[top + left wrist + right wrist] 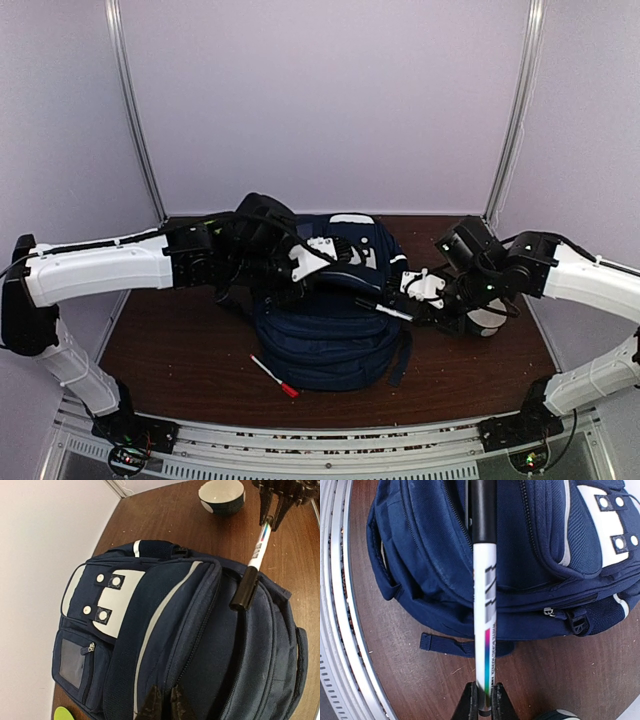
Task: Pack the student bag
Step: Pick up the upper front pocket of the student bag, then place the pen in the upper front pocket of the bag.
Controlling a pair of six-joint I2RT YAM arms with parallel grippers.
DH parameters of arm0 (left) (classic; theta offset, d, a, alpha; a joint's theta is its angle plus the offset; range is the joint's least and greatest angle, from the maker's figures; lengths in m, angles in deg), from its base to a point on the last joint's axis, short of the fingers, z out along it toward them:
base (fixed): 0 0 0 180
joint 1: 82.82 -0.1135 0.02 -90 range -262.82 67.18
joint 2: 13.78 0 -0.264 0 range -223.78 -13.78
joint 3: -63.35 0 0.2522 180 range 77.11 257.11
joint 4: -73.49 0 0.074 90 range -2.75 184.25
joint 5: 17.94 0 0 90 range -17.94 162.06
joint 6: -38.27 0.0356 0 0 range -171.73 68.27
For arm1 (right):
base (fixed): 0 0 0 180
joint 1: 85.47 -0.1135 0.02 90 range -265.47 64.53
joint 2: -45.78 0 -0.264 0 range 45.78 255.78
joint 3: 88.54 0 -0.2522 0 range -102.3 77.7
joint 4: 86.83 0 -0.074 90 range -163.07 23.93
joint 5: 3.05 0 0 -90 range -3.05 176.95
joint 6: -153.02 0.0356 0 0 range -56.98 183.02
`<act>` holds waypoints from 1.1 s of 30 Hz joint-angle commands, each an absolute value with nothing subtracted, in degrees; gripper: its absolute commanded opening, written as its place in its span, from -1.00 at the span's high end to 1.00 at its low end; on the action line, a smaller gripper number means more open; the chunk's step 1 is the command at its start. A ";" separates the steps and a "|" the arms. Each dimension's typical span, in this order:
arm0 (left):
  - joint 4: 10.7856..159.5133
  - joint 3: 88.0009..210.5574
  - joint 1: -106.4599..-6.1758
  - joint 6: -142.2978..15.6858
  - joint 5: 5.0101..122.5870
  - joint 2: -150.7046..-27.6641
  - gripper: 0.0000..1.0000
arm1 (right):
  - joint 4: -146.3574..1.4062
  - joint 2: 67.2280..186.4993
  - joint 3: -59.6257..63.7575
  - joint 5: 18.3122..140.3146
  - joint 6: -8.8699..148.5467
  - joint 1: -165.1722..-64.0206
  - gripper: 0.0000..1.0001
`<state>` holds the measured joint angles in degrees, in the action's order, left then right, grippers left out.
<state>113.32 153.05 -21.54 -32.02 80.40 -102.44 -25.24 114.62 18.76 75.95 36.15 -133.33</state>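
1. Left pincer (164, 695) is narrowed, its tips nearly together on a fold of the student bag (330, 340) beside a zipper, apparently pinching it. The bag lies flat on the tabletop (180, 340), under and ahead of this pincer.
2. If that fold slips free, the mouth would likely sag shut against the incoming cap.
3. Ahead and to the right of that pincer, the marker (485, 605) has its black cap at the slit between two compartments. A shallow angle could send it skidding over the fabric or snag it on the zipper.
4. Right pincer (483, 687) clamps the marker at its very tail, so a firm push may pivot the marker in the grip.
5. Bare tabletop lies behind the right pincer, but a bowl (222, 495) sits just beside it and the metal rail (340, 605) runs off to one side. Backing straight out looks safest.
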 commanded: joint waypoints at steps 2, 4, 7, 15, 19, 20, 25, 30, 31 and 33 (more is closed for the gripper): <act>107.98 153.37 -23.08 -38.71 78.87 -101.74 0.89 | -26.97 117.93 14.01 80.88 34.88 -133.42 1.00; 106.87 153.16 -23.40 -40.29 79.17 -102.03 0.95 | -26.56 120.89 11.71 82.20 34.27 -133.84 1.00; 104.50 152.60 -24.38 -43.36 77.72 -101.77 1.00 | -26.82 124.15 9.03 83.30 34.21 -134.28 1.00; 98.54 150.01 -29.55 -50.86 62.05 -99.92 1.00 | -30.00 131.06 4.45 88.27 35.85 -136.52 1.00; 97.45 149.99 -29.71 -51.87 60.31 -100.28 1.00 | -32.51 133.47 3.26 89.38 35.95 -137.73 1.00; 97.22 149.97 -29.79 -52.22 60.02 -100.44 1.00 | -33.15 134.10 2.99 89.50 35.93 -138.02 1.00; 96.09 149.88 -30.21 -53.55 59.12 -100.78 1.00 | -37.73 137.59 2.93 91.33 35.56 -139.56 1.00; 96.22 148.97 -30.26 -53.80 59.37 -100.37 1.00 | -43.04 138.77 3.26 94.03 36.85 -139.57 0.89; 96.22 148.58 -30.25 -53.90 59.42 -100.19 1.00 | -43.51 138.39 3.49 94.02 36.96 -139.53 0.84; 96.15 148.05 -30.26 -53.90 59.59 -100.03 1.00 | -43.67 137.46 3.56 93.67 37.36 -139.60 0.72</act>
